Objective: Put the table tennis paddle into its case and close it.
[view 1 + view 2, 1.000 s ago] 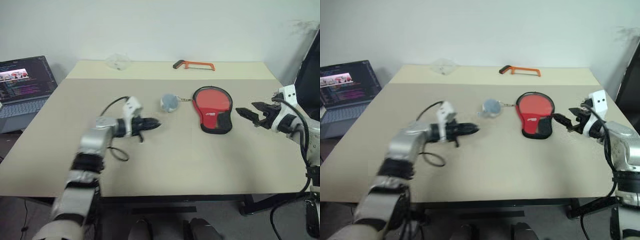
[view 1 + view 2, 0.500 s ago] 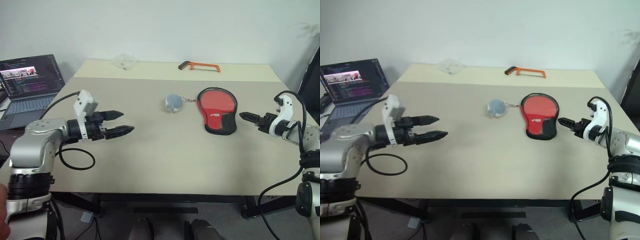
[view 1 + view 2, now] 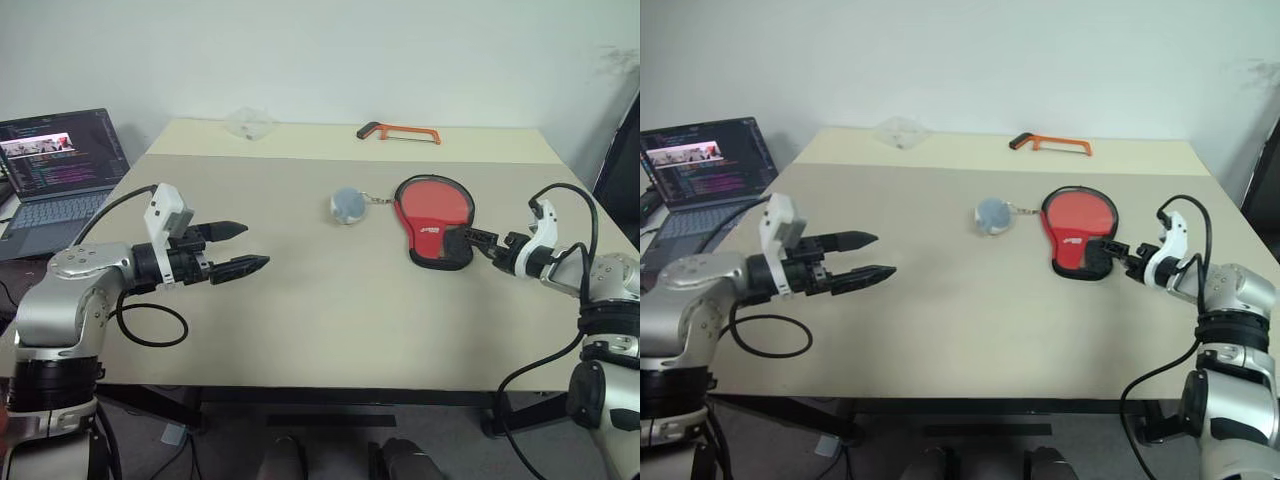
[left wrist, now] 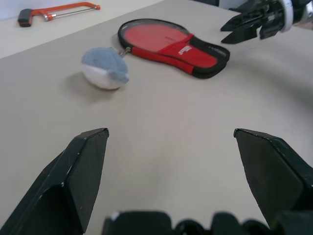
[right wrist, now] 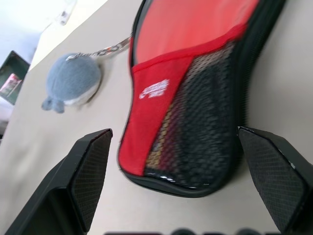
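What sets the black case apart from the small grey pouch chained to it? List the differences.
1. The case is flat and paddle-shaped; the grey pouch is round and plump.
2. The case is clearly the larger; the pouch is much smaller.
3. The case is black with a red face, a red logo band and black mesh; the pouch is grey over white.

Both rest on the table, joined by a short chain.

The white logo on the case's red band is unreadable.

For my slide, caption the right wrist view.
Open right tool faces the case, a grey whale-shaped pouch chained beside it.
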